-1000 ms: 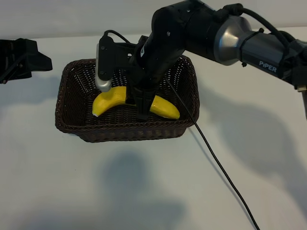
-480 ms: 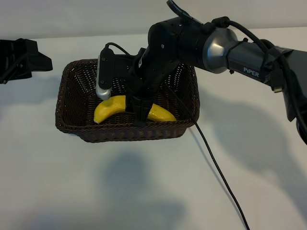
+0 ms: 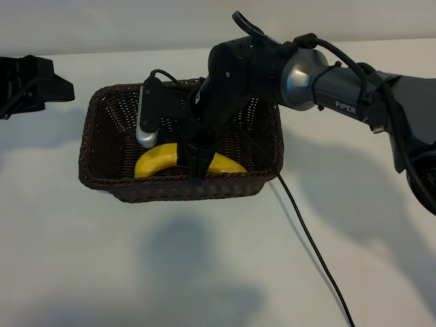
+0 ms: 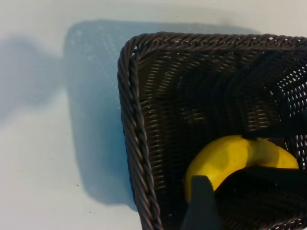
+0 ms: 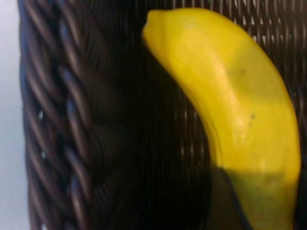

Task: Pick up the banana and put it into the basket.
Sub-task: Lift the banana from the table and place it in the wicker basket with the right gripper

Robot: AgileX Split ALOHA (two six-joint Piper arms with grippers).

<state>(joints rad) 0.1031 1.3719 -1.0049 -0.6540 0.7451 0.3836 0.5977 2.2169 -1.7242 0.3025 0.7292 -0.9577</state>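
Observation:
The bright yellow banana (image 3: 155, 161) is low inside the dark brown wicker basket (image 3: 102, 184), close to its near wall. My right gripper (image 3: 197, 163) reaches down into the basket and is shut on the banana's middle. The right wrist view shows the banana (image 5: 230, 86) close up beside the braided rim (image 5: 53, 120), with one dark finger (image 5: 218, 201) against it. The left gripper (image 3: 41, 85) is parked at the far left of the table, open and holding nothing. Its wrist view looks over the basket corner (image 4: 129, 120) at the banana (image 4: 225, 158).
A black cable (image 3: 306, 231) trails from the right arm across the white table (image 3: 204, 272) toward the front. A silver camera housing (image 3: 145, 126) on the right wrist hangs over the basket's left half.
The right gripper has carried the banana lower into the basket, toward its near wall. The left arm has not moved.

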